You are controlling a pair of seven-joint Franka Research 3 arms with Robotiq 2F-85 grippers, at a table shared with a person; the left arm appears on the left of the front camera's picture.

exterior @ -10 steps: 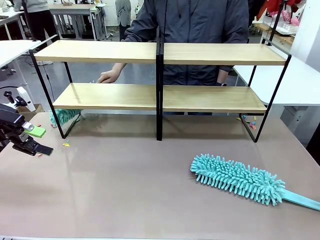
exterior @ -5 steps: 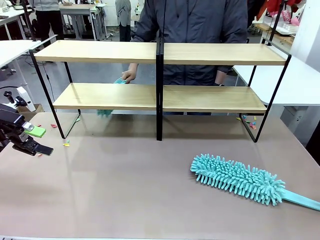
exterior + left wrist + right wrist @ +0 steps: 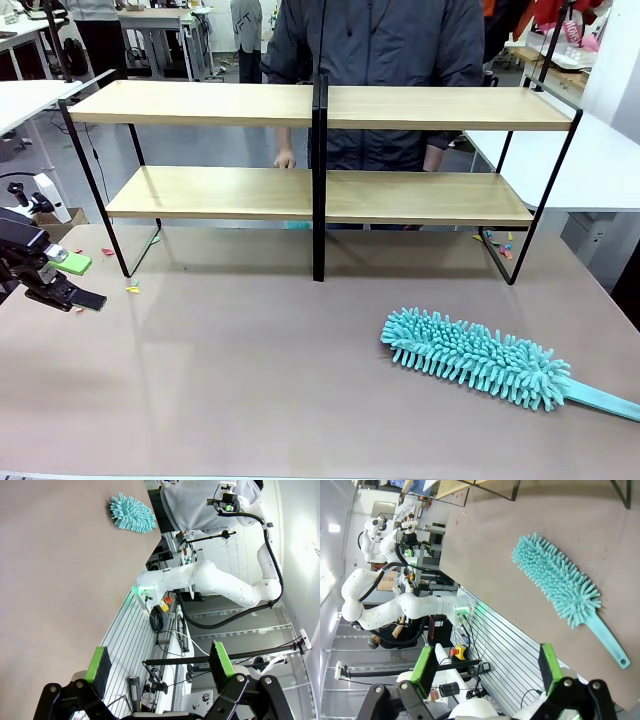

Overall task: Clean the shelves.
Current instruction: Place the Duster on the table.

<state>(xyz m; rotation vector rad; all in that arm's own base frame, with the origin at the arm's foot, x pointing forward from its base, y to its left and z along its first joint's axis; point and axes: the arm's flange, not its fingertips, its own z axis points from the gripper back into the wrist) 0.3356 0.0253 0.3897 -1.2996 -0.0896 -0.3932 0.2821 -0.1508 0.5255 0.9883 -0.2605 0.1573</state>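
While both hands gape empty (left hand [image 3: 70, 282], right hand [image 3: 487, 670]), shelves [image 3: 320, 195] stand untouched.

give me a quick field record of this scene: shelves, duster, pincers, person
shelves: two-tier wooden rack on black frame, standing at the table's far side
duster: teal, lying flat on the tabletop in front of the rack's right half, untouched
left pincer: open, holding nothing
right pincer: open, holding nothing, off to the side of the duster
person's hand: behind the rack, near the central upright
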